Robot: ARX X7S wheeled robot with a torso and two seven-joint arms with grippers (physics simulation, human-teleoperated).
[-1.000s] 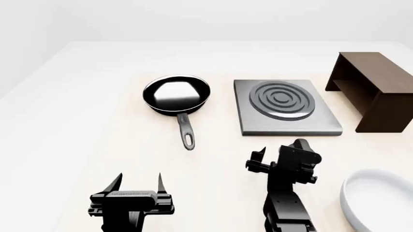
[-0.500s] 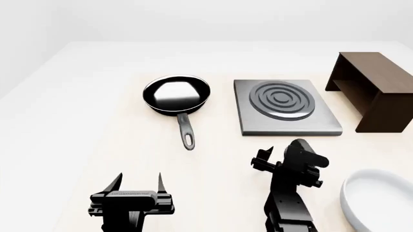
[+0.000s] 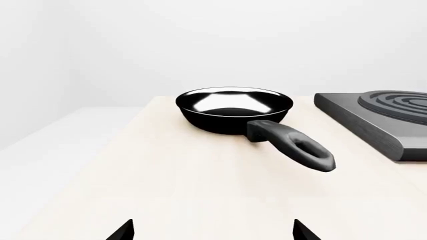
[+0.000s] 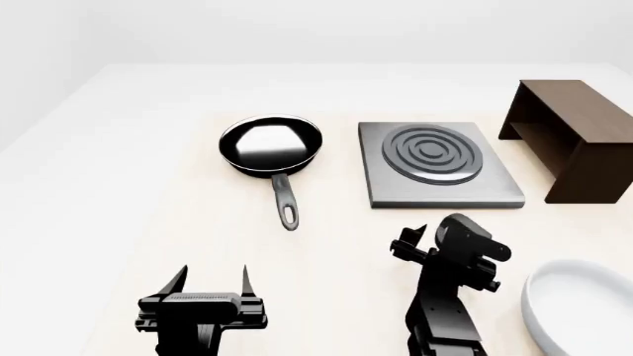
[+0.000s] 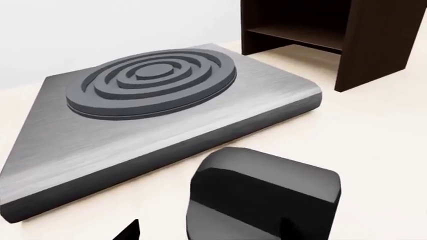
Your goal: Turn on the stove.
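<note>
The stove (image 4: 437, 165) is a flat grey metal plate with a dark ring burner (image 4: 431, 153), right of centre on the table. In the right wrist view the plate (image 5: 153, 112) lies just ahead and its small black block-shaped knob (image 5: 263, 192) stands in front of it, between my right gripper's spread fingers. My right gripper (image 4: 408, 243) (image 5: 210, 232) is open near the stove's front edge and hides the knob in the head view. My left gripper (image 4: 213, 278) (image 3: 212, 232) is open and empty, low at the front left.
A black frying pan (image 4: 270, 144) (image 3: 233, 107) sits left of the stove, its handle (image 4: 286, 204) pointing toward me. A dark brown wooden box (image 4: 577, 137) (image 5: 333, 35) stands right of the stove. A white bowl (image 4: 582, 308) is at the front right.
My right wrist has rolled and shifted slightly to the right in front of the stove. The left arm, pan and stove have not moved.
</note>
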